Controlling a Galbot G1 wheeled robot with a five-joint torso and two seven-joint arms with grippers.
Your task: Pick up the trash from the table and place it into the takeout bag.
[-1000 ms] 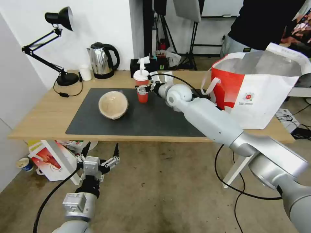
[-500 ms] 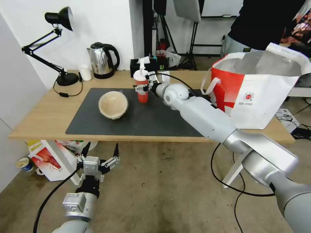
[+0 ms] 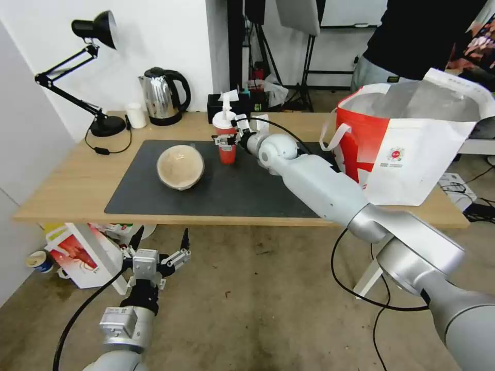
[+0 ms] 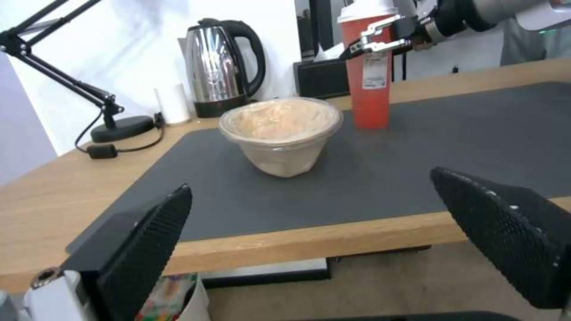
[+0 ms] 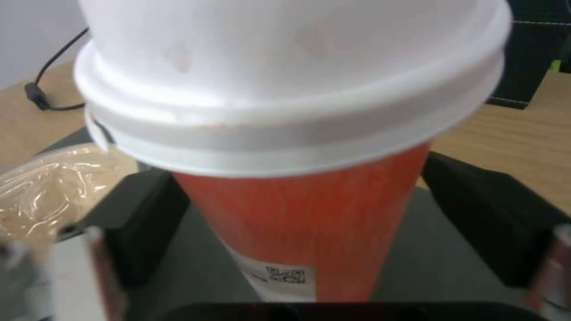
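Two pieces of trash stand on the table (image 3: pixel 67 190): the red cup (image 3: pixel 225 139) and the tan bowl (image 3: pixel 180 166). The right gripper (image 3: pixel 225 140) has its jaws open around the cup, not yet closed. The left gripper (image 3: pixel 157 247) hangs open in front of the table. The takeout bag (image 3: pixel 412 144) waits at the right end.

A studio-like workroom or lab. A plain wooden desk (image 3: pixel 67 190) with a grey mat (image 3: pixel 247 190) stands against a bare white wall. At the desk's far left corner sits a black lamp (image 3: pixel 93 31); a steel kettle (image 3: pixel 164 95) and a small white cup (image 3: pixel 136 115) stand along its far edge. Behind the far edge rise tripod stands (image 3: pixel 309 67) and black light stands. The floor (image 3: pixel 258 299) is stained bare concrete, with loose cables (image 3: pixel 361 293) trailing across it beneath the desk's right end.
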